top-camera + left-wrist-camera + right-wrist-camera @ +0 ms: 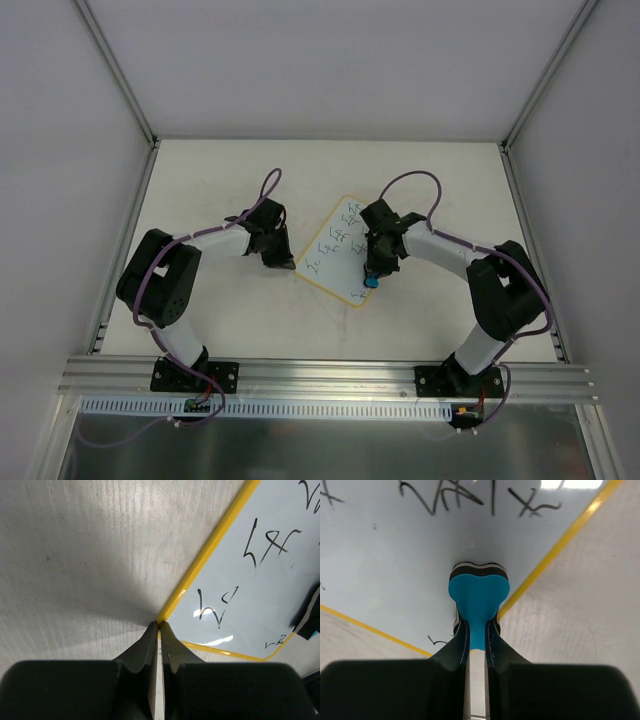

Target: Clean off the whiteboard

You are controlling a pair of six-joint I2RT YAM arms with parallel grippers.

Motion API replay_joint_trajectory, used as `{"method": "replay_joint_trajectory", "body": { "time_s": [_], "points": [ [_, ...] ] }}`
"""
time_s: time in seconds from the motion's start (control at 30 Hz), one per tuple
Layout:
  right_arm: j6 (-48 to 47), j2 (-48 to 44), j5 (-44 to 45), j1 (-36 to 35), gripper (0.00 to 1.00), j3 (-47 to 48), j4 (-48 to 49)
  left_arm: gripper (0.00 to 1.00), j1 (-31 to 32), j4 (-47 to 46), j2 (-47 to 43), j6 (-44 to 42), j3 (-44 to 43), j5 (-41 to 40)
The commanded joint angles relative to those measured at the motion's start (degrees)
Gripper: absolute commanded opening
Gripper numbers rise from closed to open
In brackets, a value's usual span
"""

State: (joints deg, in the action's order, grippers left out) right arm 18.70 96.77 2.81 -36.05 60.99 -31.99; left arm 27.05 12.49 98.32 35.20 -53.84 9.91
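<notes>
The whiteboard (338,250) lies flat on the table, turned like a diamond, with a yellow border and dark scribbles on its face. My left gripper (283,258) is shut, and its tips (160,625) rest on the board's left yellow corner. The board's face (250,580) fills the right of the left wrist view. My right gripper (374,272) is shut on a blue eraser (479,592), which is squeezed between the fingers. It sits over the board (395,555) near its lower right corner. Scribbles (450,495) lie beyond the eraser, and a small mark (437,641) lies beside the fingers.
The off-white tabletop (220,180) is closed in by grey walls on three sides. An aluminium rail (320,375) runs along the near edge at the arm bases. The right gripper's dark shape (310,612) shows at the right edge of the left wrist view.
</notes>
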Motion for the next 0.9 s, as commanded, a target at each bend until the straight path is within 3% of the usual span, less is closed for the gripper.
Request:
{"method": "replay_joint_trajectory", "body": {
  "time_s": [0.0,0.17,0.5,0.87],
  "points": [
    [-1.2,0.0,6.0,1.4,0.0,-3.3,-3.4,0.0,0.0,7.9,2.8,-0.9,2.2,-3.5],
    [-0.7,0.8,4.0,-0.9,0.0,-0.1,-2.7,0.0,-0.1,7.8,3.3,-0.5,1.8,-2.5],
    [1.3,8.9,-2.2,-13.3,0.0,10.8,0.9,0.0,0.0,7.9,3.4,0.3,1.6,-2.0],
    [5.8,-0.7,2.5,-8.0,0.0,-3.1,0.7,0.0,-0.4,8.0,2.9,0.1,1.8,-3.1]
  ]
}}
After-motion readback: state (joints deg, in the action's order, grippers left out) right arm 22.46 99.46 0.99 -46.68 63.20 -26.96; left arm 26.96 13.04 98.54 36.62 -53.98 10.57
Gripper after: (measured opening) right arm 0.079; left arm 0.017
